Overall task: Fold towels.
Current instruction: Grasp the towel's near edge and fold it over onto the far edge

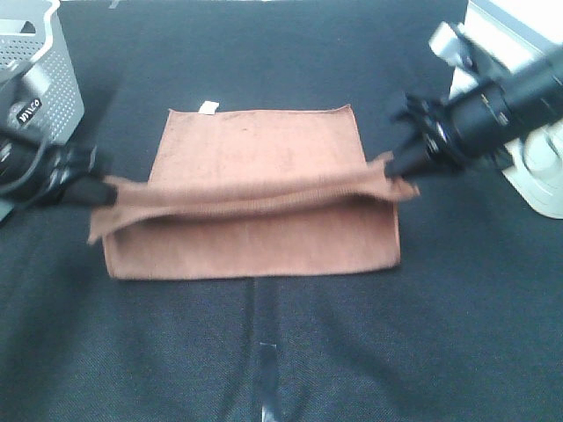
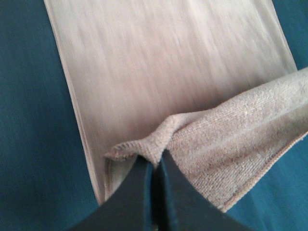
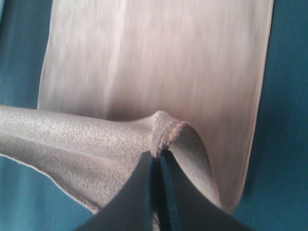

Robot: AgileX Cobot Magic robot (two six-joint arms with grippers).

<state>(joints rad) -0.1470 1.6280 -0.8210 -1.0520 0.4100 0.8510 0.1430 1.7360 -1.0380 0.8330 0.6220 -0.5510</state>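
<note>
From the high camera, the reddish-brown towel (image 1: 255,149) lies on the dark tabletop (image 1: 422,343), its white tag (image 1: 208,107) on the far edge. One long edge is raised in a ridge across the middle, with the left gripper (image 1: 107,192) and right gripper (image 1: 396,167) at its ends. In the left wrist view, the left gripper (image 2: 155,161) is pinched tight on a lifted towel corner. In the right wrist view, the right gripper (image 3: 157,154) is likewise clamped on the opposite corner.

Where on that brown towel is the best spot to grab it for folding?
At the two corners of one long edge, coming in from each side. The towel is limp, so corner pinches by the left gripper and right gripper hold that edge stretched straight.
</note>
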